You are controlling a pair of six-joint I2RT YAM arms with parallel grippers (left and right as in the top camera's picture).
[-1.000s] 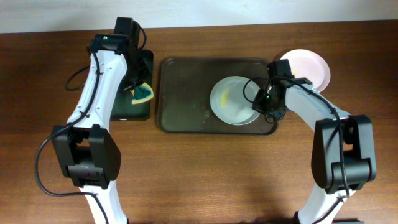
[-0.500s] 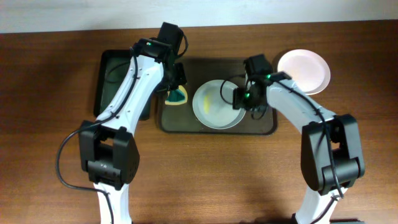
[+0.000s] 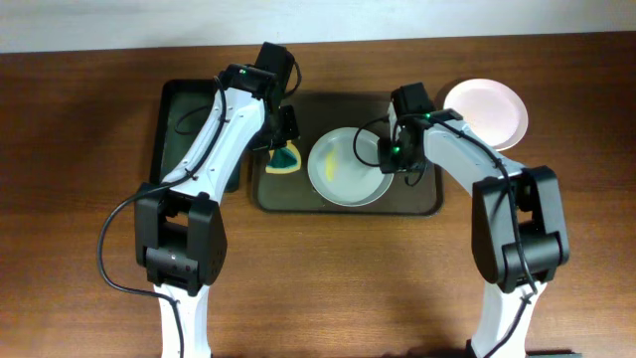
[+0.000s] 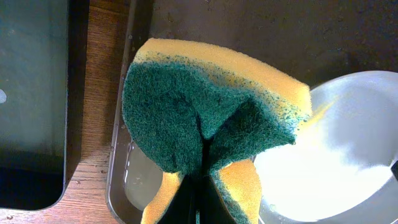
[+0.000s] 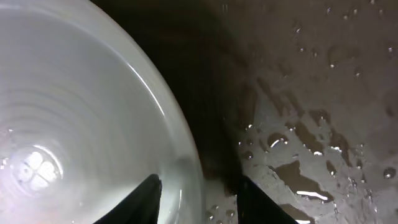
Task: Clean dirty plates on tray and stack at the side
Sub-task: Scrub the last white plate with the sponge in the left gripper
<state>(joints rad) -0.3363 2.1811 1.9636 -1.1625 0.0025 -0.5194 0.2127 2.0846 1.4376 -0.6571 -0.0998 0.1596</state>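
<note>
One white plate point(image 3: 343, 171) with a yellow smear point(image 3: 356, 149) lies in the big dark tray point(image 3: 298, 196), which is wet. At its 3 o'clock edge the right gripper point(image 5: 198, 183) is part way open, with the rim between its fingers but not pinched. At 9 o'clock the left gripper point(image 4: 200, 202) squeezes a green and yellow sponge point(image 4: 205, 106), and off the tray a second plate point(image 3: 487, 111) sits at 2 o'clock and a small black tray point(image 3: 189, 109) at 9 o'clock.
</note>
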